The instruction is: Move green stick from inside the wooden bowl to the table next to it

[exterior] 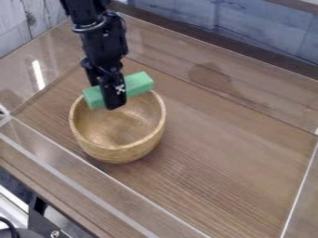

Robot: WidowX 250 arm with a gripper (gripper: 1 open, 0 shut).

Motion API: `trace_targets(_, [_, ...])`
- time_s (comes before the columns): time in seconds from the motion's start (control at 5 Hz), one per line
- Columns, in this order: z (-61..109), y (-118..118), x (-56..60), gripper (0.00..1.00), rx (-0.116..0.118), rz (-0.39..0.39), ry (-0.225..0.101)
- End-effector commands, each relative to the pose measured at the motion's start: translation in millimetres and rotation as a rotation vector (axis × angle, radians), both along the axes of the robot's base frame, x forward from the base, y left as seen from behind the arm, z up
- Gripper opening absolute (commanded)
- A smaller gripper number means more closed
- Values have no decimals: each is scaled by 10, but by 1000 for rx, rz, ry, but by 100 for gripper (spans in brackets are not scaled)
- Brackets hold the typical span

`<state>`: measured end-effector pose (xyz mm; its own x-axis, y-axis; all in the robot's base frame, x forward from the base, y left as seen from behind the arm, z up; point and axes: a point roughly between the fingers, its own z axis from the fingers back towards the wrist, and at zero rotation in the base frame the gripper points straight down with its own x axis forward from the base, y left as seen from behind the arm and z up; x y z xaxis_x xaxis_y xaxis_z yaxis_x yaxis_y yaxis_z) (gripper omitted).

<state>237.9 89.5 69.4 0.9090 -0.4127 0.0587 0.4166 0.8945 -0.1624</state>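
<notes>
above wooden bowl [118,128], hand [110,96] seemingly gripping green stick [137,85]

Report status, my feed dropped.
End effector shut on green stick. Stick above the wooden bowl's far rim, not on table. Nothing in the way.

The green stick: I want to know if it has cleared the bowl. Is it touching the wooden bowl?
Cannot tell. In the camera view the green stick, clamped in the gripper, overlaps the far rim of the wooden bowl; no gap or contact shows plainly.

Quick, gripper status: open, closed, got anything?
Gripper: closed on the green stick, holding it over the far rim of the wooden bowl.
</notes>
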Motion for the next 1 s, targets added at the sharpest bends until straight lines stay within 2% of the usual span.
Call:
trace_targets(0.0, [116, 100, 127, 0, 17, -20, -38])
trace_targets(0.2, [135, 170, 183, 0, 16, -40, -37])
trace_targets(0.4, [83, -120, 248, 0, 9, -75, -49])
trace_targets(0.6, [-25, -578, 365, 0, 1, -135, -58])
trace_targets(0.8, [-117, -824, 378, 0, -9, -163, -56])
